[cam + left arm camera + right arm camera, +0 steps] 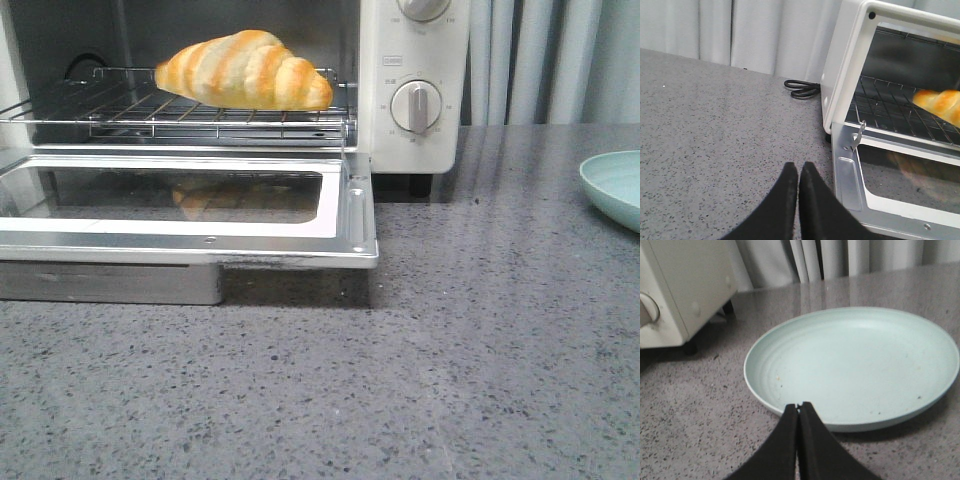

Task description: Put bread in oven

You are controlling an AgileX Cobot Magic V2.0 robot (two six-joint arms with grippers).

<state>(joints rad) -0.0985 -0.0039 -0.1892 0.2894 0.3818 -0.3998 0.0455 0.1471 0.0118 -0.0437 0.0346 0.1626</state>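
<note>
The bread [245,70] lay on the oven [415,80] rack, beyond my closed, empty left claw [798,172]. My right claw [799,412], closed too, hung over the plate [855,365]. Only the door [190,215] was left open.

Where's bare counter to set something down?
Free: the grey counter in front of the open oven door, and between the oven and the plate. Crowded: the rack holding the bread.
</note>
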